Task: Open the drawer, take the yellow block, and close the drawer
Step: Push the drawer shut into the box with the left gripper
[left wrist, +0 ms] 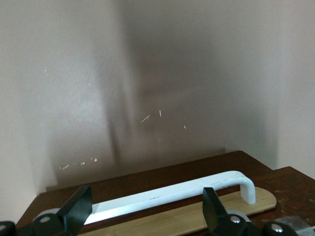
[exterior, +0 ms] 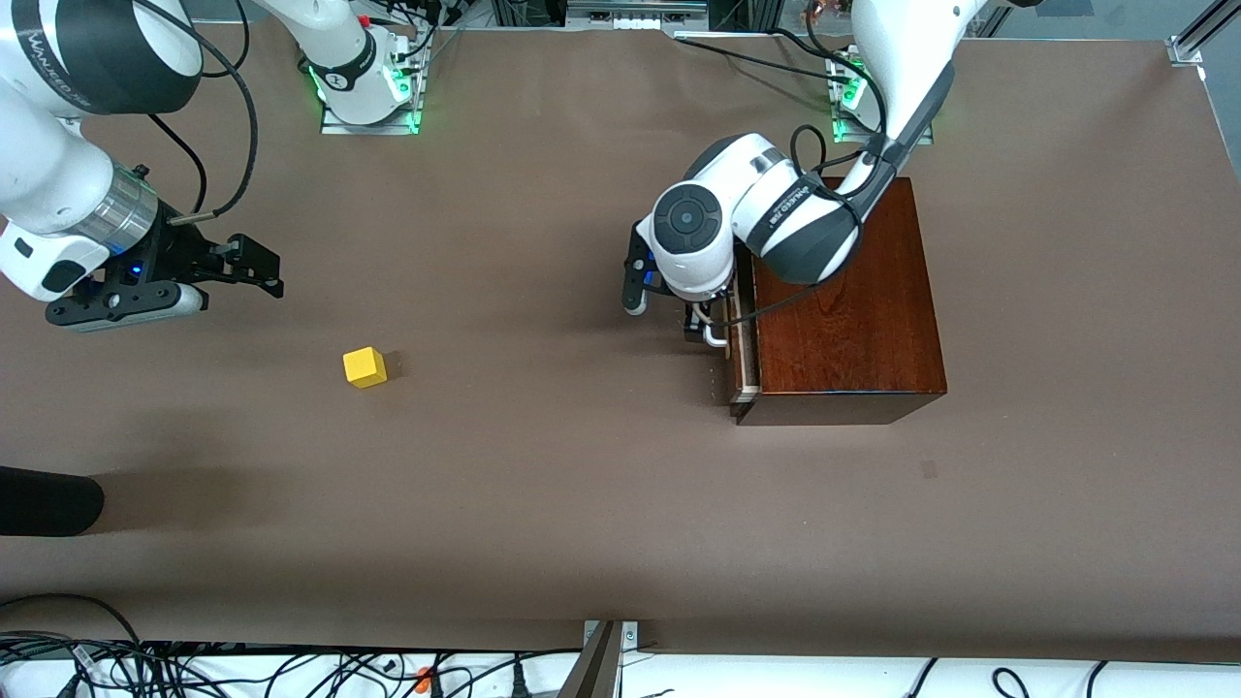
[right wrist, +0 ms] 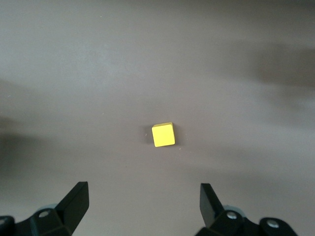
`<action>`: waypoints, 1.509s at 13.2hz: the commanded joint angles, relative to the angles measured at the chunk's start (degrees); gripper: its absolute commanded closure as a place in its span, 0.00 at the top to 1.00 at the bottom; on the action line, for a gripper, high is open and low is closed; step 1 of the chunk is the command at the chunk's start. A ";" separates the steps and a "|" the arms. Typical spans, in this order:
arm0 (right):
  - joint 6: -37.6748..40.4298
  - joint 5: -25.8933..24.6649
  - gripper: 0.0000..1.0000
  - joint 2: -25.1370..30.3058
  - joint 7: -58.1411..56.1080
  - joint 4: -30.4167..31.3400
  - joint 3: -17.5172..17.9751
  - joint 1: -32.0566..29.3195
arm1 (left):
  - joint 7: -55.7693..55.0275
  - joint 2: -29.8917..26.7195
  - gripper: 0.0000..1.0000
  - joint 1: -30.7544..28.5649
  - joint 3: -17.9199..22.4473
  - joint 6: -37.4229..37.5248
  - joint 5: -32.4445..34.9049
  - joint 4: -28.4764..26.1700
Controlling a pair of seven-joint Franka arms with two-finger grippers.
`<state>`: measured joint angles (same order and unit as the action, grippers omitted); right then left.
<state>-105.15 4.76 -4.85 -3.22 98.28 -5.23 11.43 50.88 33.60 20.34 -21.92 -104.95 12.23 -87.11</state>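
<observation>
**A:** Which step is in hand?

**B:** The closing one, I'd judge. The yellow block (exterior: pixel 365 367) already lies out on the bare worktop (exterior: pixel 543 504), toward the right arm's end, well apart from the wooden box (exterior: pixel 853 310). The drawer (exterior: pixel 743 349) shows only a thin pale strip of its tray past the box's face, so it is nearly in but not flush.

**A:** Where are the two arms?

**B:** The left gripper (exterior: pixel 706 325) is down at the drawer front. In the left wrist view its jaws stand apart along the length of the white handle (left wrist: pixel 197 192), which runs crosswise behind both fingertips; they clamp nothing that I can see. The right gripper (exterior: pixel 254 264) hangs over the worktop near the right arm's edge, its jaws wide and empty, the block lying between and ahead of them in its wrist view. That arm waits.

**A:** What does the next move call for?

**B:** A straight push on the drawer front, square to the box, until the pale strip disappears. Pushing off-centre could skew the tray in its slot or slide the whole box toward the left arm's edge of the worktop.
</observation>
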 commanded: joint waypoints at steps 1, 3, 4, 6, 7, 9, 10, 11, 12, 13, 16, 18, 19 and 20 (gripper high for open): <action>1.17 -1.24 1.00 -1.22 -1.34 -2.30 0.22 -0.71 | -1.83 -2.58 1.00 -1.61 1.36 1.15 2.71 -1.31; 3.09 -1.59 1.00 -1.57 -2.84 -4.50 0.13 -0.80 | -1.84 -2.58 1.00 -2.49 1.27 1.32 2.71 -1.22; 5.19 -1.94 1.00 -1.57 -3.02 -5.98 0.13 -0.71 | -1.84 -2.58 1.00 -2.50 1.27 1.32 2.71 -1.22; 8.63 -3.26 1.00 -1.66 -5.46 -8.02 0.04 -0.97 | -2.01 -2.67 1.00 -2.50 1.09 1.32 2.36 -1.05; 8.73 -3.18 1.00 -1.66 -7.57 -8.02 -0.04 -1.23 | -1.93 -3.36 1.00 -2.50 1.09 1.50 2.36 -0.96; 10.22 -3.09 1.00 -1.57 -8.29 -8.20 -0.31 -1.32 | -1.92 -3.89 1.00 -2.67 1.18 2.46 2.36 -0.70; 10.22 -3.09 1.00 -1.48 -8.12 -8.20 -0.40 -1.32 | -1.92 -3.90 1.00 -2.67 1.27 3.42 2.36 -0.17; 10.31 -3.35 1.00 -1.57 -7.77 -8.46 -0.31 -1.32 | -1.92 -3.90 1.00 -2.67 1.27 4.30 2.44 0.44; 10.40 -3.61 1.00 -1.48 -7.50 -8.46 -0.31 -1.24 | -1.92 -3.90 1.00 -2.67 1.27 5.27 2.53 0.80; 10.84 -3.62 1.00 -1.40 -7.50 -8.37 -0.31 -1.24 | -2.36 -3.98 1.00 -2.67 1.36 5.63 2.71 0.71; 10.67 -3.70 1.00 -1.39 -7.24 -8.46 -0.22 -1.24 | -3.68 -3.72 1.00 -2.67 1.80 5.63 2.88 0.45; 9.79 -3.44 1.00 -1.66 -7.15 -8.46 -0.31 -1.32 | -3.94 -3.72 1.00 -2.58 1.62 5.46 2.80 0.71; 8.31 -3.44 1.00 -1.66 -7.24 -8.46 -0.31 -1.24 | -4.47 -3.72 1.00 -2.58 1.53 5.46 2.71 0.71; 7.51 -3.53 1.00 -1.66 -7.24 -8.46 -0.22 -1.24 | -5.26 -3.81 1.00 -2.58 1.53 5.46 2.10 0.89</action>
<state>-96.81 1.77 -5.71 -10.22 91.42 -5.95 10.64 47.60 30.89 17.99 -20.47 -102.03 13.53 -86.66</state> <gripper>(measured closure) 0.000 0.000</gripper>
